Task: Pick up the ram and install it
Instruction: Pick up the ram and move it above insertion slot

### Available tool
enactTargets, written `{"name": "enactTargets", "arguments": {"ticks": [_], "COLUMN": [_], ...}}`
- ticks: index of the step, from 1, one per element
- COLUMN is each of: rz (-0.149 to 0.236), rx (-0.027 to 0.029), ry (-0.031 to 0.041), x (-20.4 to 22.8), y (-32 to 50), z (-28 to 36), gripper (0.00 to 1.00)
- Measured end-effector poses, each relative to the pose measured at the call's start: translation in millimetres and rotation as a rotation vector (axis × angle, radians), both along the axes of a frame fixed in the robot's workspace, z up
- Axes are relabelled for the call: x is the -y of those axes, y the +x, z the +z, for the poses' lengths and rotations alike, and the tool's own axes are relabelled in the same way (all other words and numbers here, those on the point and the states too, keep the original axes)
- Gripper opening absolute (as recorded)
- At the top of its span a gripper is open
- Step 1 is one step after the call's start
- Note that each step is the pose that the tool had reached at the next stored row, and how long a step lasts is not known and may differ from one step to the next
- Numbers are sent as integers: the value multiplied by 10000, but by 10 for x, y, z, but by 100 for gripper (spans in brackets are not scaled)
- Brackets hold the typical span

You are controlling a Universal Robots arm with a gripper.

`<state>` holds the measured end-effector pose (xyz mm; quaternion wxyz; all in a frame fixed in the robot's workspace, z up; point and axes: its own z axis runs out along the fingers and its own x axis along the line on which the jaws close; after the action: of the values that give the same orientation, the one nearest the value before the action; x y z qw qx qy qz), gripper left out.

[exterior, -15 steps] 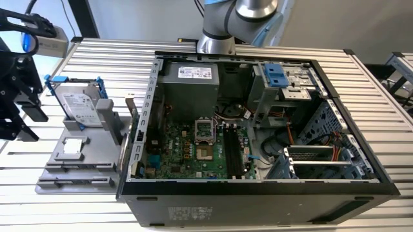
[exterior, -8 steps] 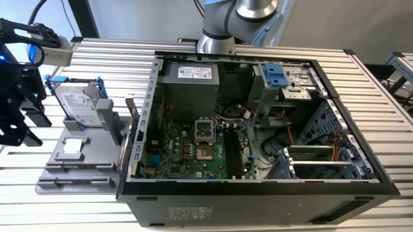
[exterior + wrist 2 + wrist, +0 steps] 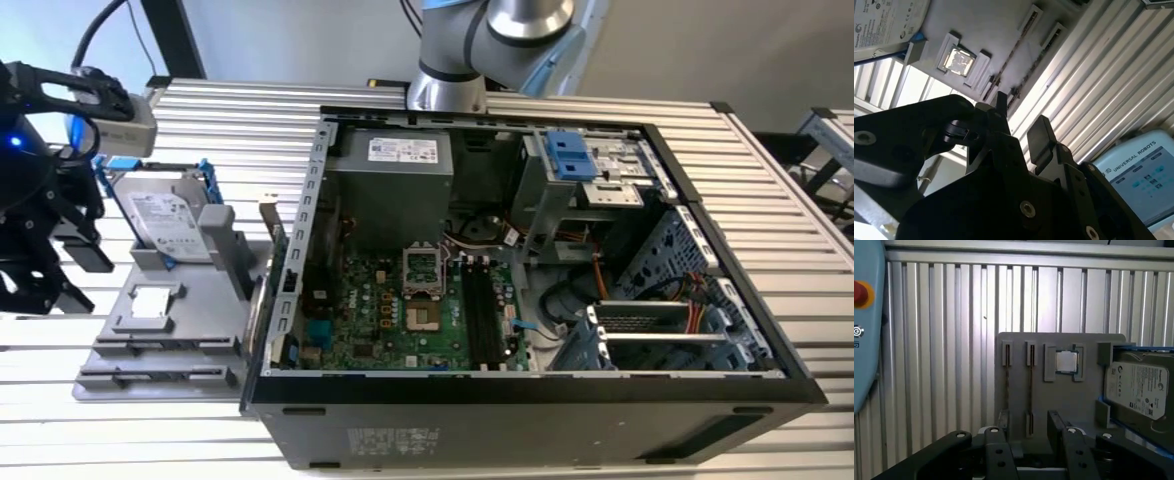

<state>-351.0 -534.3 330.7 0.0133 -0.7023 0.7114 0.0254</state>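
Two ram sticks stand edge-on in slots of a grey holder (image 3: 1084,405). One ram (image 3: 1030,386) lies in line with the gap between my fingers; the other ram (image 3: 1006,382) is beside it. Both sticks show as thin dark lines in the second wrist view, the ram (image 3: 1021,35) there lying past my fingertips. My gripper (image 3: 1028,424) hovers open above the holder's near end, touching nothing, and it also appears in the second wrist view (image 3: 1021,122). In the exterior view the gripper (image 3: 60,270) hangs at the far left, beside the holder (image 3: 200,345). The motherboard's black slots (image 3: 483,315) lie inside the open computer case (image 3: 534,395).
The holder also carries a small square silver chip (image 3: 1067,361) and a silver hard drive (image 3: 1139,387) in a blue-trimmed frame. A light-blue control pendant (image 3: 866,325) with a red button lies on the ribbed metal table (image 3: 944,340). The arm's base (image 3: 447,85) stands behind the case.
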Motion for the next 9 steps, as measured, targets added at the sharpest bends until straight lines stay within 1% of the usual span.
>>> {"name": "enactTargets", "arguments": {"ticks": [9], "rz": [-48], "rx": [-1], "ry": [-1], "x": [0], "y": [0], "z": [-96], "gripper": [100]}}
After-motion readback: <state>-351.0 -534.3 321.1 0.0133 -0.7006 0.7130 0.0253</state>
